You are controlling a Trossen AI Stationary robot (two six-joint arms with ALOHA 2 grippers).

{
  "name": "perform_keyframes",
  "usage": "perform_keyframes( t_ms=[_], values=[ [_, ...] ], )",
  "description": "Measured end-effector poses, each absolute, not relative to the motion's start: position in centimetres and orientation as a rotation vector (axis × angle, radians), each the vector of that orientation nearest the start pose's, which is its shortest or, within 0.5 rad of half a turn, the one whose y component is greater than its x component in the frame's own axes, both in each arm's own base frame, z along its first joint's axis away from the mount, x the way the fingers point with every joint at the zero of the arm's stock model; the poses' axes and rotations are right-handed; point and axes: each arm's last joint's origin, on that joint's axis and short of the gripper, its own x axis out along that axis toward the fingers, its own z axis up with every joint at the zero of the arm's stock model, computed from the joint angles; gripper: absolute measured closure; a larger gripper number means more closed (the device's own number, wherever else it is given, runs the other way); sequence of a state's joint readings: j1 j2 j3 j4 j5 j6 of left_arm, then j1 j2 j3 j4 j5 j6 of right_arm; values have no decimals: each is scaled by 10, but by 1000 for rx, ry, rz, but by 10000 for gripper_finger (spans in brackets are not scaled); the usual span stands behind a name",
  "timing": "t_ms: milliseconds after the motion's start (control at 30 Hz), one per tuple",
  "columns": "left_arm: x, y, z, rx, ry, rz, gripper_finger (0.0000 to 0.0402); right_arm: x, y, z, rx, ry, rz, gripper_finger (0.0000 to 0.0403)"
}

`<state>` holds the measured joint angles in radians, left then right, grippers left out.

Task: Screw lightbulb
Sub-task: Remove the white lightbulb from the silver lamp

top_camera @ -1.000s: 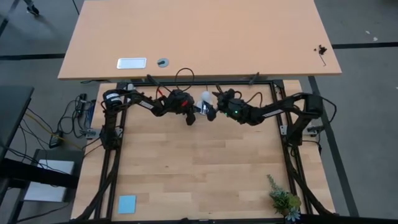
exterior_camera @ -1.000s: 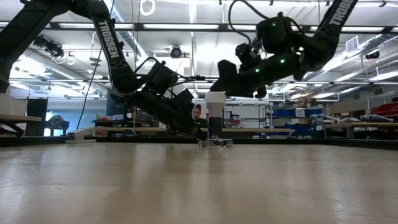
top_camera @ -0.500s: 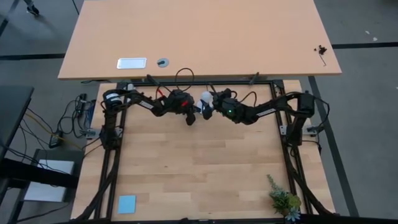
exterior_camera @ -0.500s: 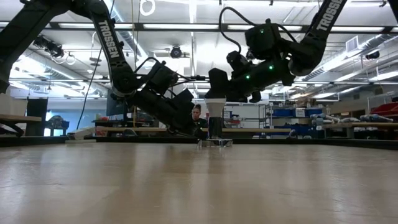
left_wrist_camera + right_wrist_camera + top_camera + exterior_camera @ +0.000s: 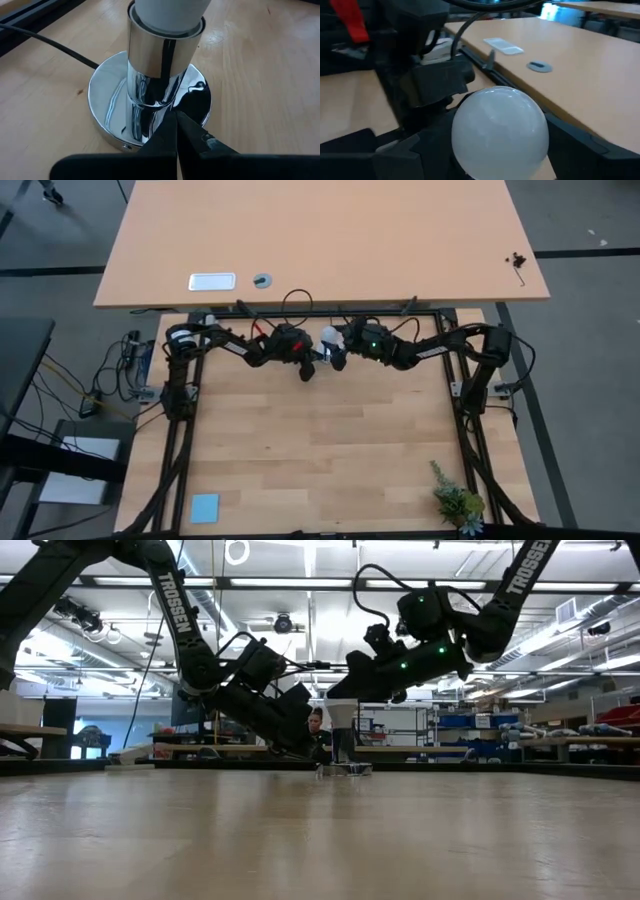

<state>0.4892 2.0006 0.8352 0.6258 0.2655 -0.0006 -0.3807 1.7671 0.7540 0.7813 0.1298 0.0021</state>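
A: The lightbulb [image 5: 499, 131] sits upright in the chrome socket [image 5: 150, 95] at the far edge of my bench [image 5: 310, 450], roughly midway between the two arms.

B: Where is your right pincer?

A: My right pincer [image 5: 333, 350] is at the bulb. In the right wrist view the white globe fills the space between the two dark fingers [image 5: 395, 155], one on either side. The jaws stand wide. I cannot tell whether the pads are actually touching the glass.

B: And the left one?

A: My left pincer [image 5: 176, 127] is down low at the socket's round mirrored base, fingers closed tight together. The tips are right at the foot of the chrome stem; I cannot say if they press on it. They hold nothing between them.

B: Anything else on the bench?

A: A black cord [image 5: 45, 42] runs from the socket base across the wood. A blue square [image 5: 204, 507] lies at the near left corner and a small green plant [image 5: 455, 502] at the near right, both well apart from the arms.
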Motion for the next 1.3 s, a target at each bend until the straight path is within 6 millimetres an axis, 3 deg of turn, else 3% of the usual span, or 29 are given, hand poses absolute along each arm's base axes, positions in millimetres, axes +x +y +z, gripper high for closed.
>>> perform_keyframes(
  t_ms=[367, 533, 633, 767, 933, 1300],
  values=[
    [325, 164, 93, -188, 504, 216, 401, 301, -167, 165, 138, 242, -313, 116],
    [325, 164, 93, -188, 504, 215, 401, 299, -169, 164, 163, 244, -307, 92],
    [325, 164, 93, -187, 504, 213, 401, 298, -165, 161, 184, 280, -305, 71],
    [325, 164, 93, -185, 504, 212, 401, 298, -159, 179, 163, 227, -324, 49],
    [325, 164, 93, -185, 504, 212, 401, 302, -144, 187, 160, 225, -400, 34],
    [325, 164, 93, -183, 505, 212, 401, 317, -108, 180, 131, 222, -702, 49]
  ],
)
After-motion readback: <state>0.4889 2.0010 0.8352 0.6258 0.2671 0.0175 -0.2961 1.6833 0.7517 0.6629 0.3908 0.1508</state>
